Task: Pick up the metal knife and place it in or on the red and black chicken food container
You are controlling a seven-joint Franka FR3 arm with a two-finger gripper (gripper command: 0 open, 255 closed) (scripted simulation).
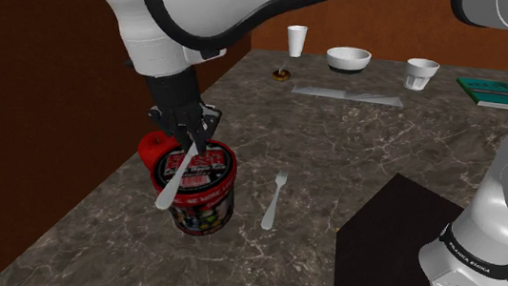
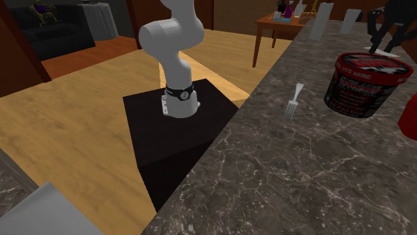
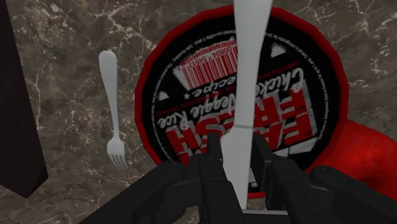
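While hanging just over the red and black container (image 1: 201,194), grips the pale knife (image 1: 174,182) tight between black fingers (image 3: 213,167), held slanting across the printed lid, tip past the rim. Cannot tell whether touching the lid. Beside the container on the dark marbled table (image 1: 358,138), a fork (image 1: 275,199); behind it, a red object (image 1: 153,144).

Dark marble-patterned countertop (image 1: 357,147), white veining. Brown wall (image 1: 388,26) behind its far edge. Light wooden plank floor (image 2: 80,133) alongside; dark sofa (image 2: 47,33) and wooden side table (image 2: 267,27) further back.
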